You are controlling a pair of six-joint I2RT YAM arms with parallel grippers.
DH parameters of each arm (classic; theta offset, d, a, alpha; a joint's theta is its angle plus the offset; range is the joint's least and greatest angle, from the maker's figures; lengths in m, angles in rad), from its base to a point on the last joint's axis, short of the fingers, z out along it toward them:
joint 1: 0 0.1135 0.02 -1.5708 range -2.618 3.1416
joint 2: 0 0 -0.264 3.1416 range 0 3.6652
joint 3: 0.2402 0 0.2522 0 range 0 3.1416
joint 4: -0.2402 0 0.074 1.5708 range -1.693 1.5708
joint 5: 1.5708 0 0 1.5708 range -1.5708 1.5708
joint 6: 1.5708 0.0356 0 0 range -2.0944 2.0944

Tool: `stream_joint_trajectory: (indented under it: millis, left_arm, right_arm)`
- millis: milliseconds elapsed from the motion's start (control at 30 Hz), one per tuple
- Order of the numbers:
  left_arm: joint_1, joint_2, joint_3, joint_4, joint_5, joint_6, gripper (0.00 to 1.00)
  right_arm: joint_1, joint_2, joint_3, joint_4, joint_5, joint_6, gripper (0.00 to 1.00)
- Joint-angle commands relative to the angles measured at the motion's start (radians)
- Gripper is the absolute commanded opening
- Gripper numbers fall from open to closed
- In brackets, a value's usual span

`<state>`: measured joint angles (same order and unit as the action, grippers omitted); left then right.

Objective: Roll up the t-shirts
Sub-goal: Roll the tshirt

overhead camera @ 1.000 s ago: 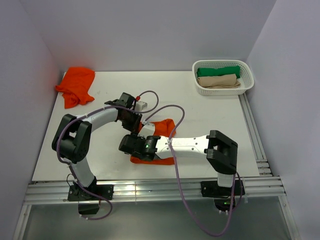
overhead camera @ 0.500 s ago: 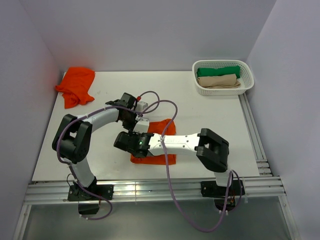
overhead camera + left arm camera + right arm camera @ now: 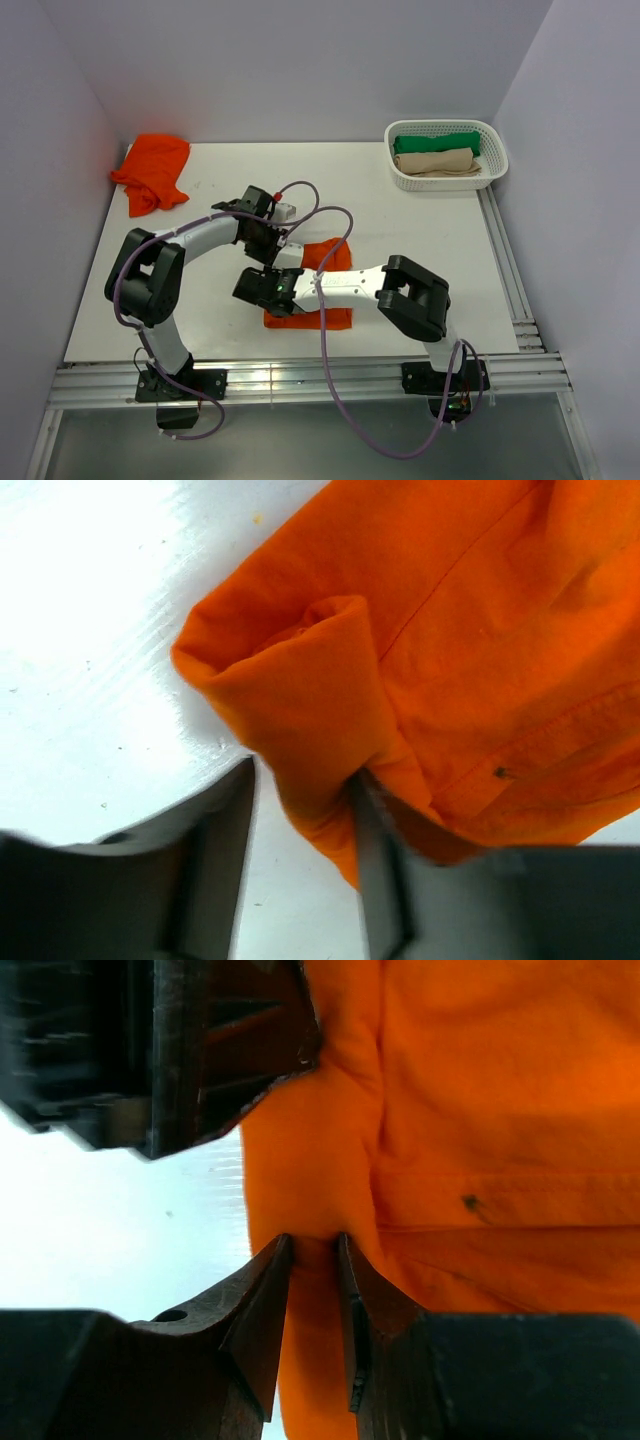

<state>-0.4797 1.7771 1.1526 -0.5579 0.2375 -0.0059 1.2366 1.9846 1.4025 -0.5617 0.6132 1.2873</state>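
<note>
Cloth edge work explains the crowding at mid-bench: both arms meet at the left end of the folded orange t-shirt [image 3: 325,285], seemingly so that the edge can be gathered and turned over to start a roll; the right gripper [image 3: 313,1260] has its jaws nipped on a thin fold of that shirt's edge, clenched on the cloth; the left gripper [image 3: 300,810] straddles a small turned-up lip of the same shirt, jaws standing apart either side of it, and whether they press it I cannot tell. A second orange t-shirt [image 3: 152,170] lies crumpled at the far left corner, well apart, probably waiting its turn; the white basket [image 3: 446,180] at the far right holds green and tan rolled cloth. The bench [image 3: 420,240] is glossy white, walled by plain pale panels.
</note>
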Motion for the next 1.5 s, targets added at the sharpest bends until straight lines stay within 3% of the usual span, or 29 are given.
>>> stream_joint_trajectory:
  millis: [0,433,833,1333,1467]
  left_arm:
    - [-0.005,-0.022,0.032,-0.002,-0.043,0.021,0.51]
    - [0.000,-0.062,0.081,-0.056,0.052,0.044,0.62]
    - [0.099,-0.050,0.030,-0.039,0.371,0.115,0.68]
    - [0.159,0.106,0.018,0.068,0.467,0.074,0.65]
    - [0.158,0.154,0.053,0.059,0.410,0.026,0.52]
  right_arm:
    - [-0.003,-0.001,-0.028,-0.063,-0.007,0.055,0.33]
    - [-0.003,-0.015,-0.105,-0.070,-0.016,0.110,0.33]
    - [-0.029,-0.127,-0.385,0.252,-0.099,0.109,0.34]
    - [-0.048,-0.129,-0.484,0.398,-0.151,0.122,0.34]
    - [-0.049,-0.124,-0.488,0.396,-0.152,0.127,0.34]
